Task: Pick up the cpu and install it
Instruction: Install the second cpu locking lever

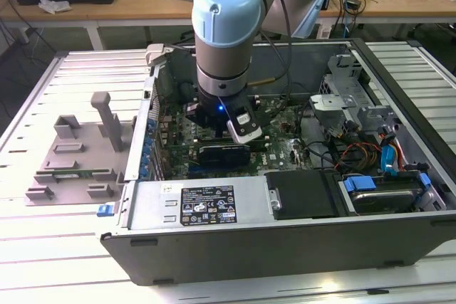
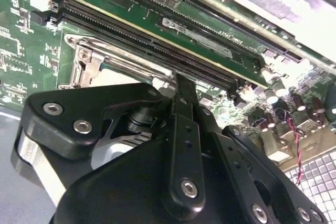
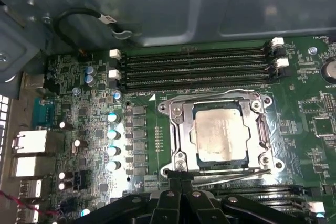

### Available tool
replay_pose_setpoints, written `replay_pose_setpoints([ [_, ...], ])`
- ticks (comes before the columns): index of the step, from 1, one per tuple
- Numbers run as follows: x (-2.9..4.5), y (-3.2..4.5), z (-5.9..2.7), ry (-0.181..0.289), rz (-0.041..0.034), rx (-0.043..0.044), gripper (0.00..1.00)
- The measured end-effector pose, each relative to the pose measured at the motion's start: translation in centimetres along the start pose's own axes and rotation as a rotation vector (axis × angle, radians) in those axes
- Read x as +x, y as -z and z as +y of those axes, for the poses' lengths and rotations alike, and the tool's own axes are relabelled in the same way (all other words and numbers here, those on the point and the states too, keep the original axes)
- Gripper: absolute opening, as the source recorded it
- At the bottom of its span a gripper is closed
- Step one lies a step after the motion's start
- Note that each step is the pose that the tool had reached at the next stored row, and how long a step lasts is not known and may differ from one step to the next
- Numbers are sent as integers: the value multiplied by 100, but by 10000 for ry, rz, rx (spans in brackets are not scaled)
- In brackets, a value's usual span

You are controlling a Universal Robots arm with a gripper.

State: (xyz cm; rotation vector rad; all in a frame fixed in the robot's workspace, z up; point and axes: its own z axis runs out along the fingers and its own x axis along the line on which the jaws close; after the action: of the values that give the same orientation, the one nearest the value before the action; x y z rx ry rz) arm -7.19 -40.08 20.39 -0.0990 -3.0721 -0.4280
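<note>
the cpu [image 3: 219, 133] sits flat inside the metal-framed socket [image 3: 177, 129], right of centre in the first wrist view. it looks light, stiff and delicate, best gripped by opposite edges. the gripper [image 3: 180, 184] hangs just beside the socket frame, fingers apparently pressed together and holding nothing, though partly hidden.

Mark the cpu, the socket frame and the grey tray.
cpu [image 3: 218, 135], first wrist view, middle of its silver top.
socket frame [image 3: 177, 129], first wrist view, its metal side bar.
grey tray [image 1: 71, 169], exterior view, its flat base.
</note>
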Motion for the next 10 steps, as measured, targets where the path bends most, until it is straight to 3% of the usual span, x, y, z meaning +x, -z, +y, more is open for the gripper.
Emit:
replay_pose_setpoints([
  [2, -1, -15, -5, 4, 2, -82, 11],
  [5, -1, -15, -4, 7, -2, -127, 11],
  [10, -1, -15, -5, 7, -2, -134, 11],
])
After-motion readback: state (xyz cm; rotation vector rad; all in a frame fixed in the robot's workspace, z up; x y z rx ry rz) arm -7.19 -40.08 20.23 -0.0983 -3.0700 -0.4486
